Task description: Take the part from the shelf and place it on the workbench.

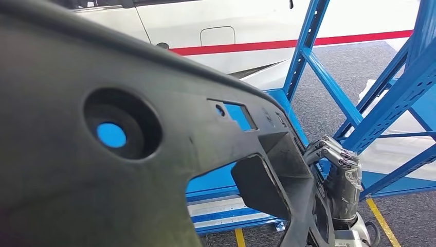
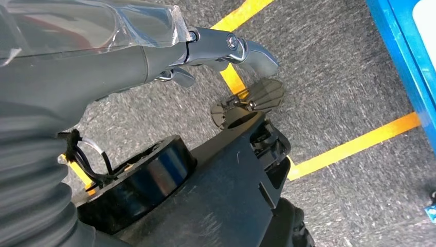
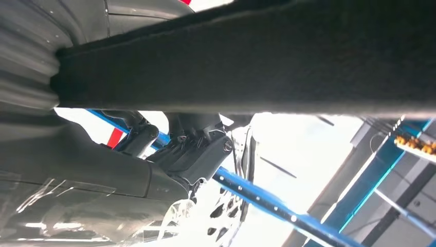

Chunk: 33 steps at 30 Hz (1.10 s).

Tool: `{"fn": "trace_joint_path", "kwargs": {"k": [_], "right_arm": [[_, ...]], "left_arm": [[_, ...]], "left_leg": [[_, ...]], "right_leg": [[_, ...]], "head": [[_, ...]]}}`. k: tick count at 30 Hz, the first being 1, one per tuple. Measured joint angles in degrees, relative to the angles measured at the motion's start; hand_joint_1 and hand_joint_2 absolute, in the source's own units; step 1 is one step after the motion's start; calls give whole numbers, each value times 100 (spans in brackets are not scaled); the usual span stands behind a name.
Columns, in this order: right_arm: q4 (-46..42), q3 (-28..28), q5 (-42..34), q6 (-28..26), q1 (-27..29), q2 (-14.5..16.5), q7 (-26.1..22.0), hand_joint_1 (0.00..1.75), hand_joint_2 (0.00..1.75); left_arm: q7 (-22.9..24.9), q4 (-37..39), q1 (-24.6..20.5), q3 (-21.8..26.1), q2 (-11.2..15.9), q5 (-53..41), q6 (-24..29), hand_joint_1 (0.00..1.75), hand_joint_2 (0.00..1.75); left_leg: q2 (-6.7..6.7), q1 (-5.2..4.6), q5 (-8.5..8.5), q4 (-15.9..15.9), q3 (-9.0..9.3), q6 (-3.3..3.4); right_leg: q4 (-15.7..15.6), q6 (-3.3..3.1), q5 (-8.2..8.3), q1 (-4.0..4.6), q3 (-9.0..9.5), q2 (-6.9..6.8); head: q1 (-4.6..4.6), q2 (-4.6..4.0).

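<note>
Large black moulded plastic part [image 1: 103,170], rough matte surface, held up close to the head camera and covering most of that view. It has a round recessed hole, a small rectangular cut-out and a deep angular pocket toward its lower edge; blue shows through the openings.

Right hand [image 1: 337,170], silver with dark fingers, sits at the part's lower right edge. Its fingers [image 1: 324,149] are curled together against the edge of the part, gripping it. In the right wrist view the same hand [image 3: 190,154] is pressed under a dark fuzzy band of the part [image 3: 257,56], fingers clamped on it.

Left hand [image 2: 205,51] in the left wrist view: the metal fingers reach out together over the floor, just above the black part's edge [image 2: 216,195]. Cannot tell whether they grip it.

Blue steel shelf rack [image 1: 308,51] stands behind the part: perforated uprights, diagonal braces, a blue platform just behind the part. The part is off the shelf, in front of it, raised in the air.

Room: grey speckled carpet floor [image 2: 349,67] with yellow tape lines [image 2: 355,146]. Behind the shelf, a white vehicle body [image 1: 231,25] with a red stripe and a fuel flap outline. Bright light behind the shelf beams in the right wrist view.
</note>
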Motion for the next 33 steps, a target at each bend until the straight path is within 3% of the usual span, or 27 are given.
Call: {"fn": "trace_joint_path", "kwargs": {"k": [16,25,33], "right_arm": [[766,545,-211,1528,107,174,301,175,175],[1209,848,-243,1748,119,328,308,175,175],[1297,916,-191,1571,84,358,283,175,175]], "left_arm": [[-74,0,-4,-13,-55,116,0,0,175],[-46,2,-9,-21,-147,143,-37,0,175],[-45,2,-9,-22,-149,193,-67,0,175]], "left_leg": [[-6,0,0,-3,-6,-1],[-6,0,0,-3,-12,-1],[-5,0,1,-2,-11,-1]], "right_leg": [[0,-1,-1,4,-1,-8],[0,-1,-1,3,-7,-7],[0,-1,-1,3,-8,-7]], "head": [[-8,0],[-8,0],[-5,0]]}}
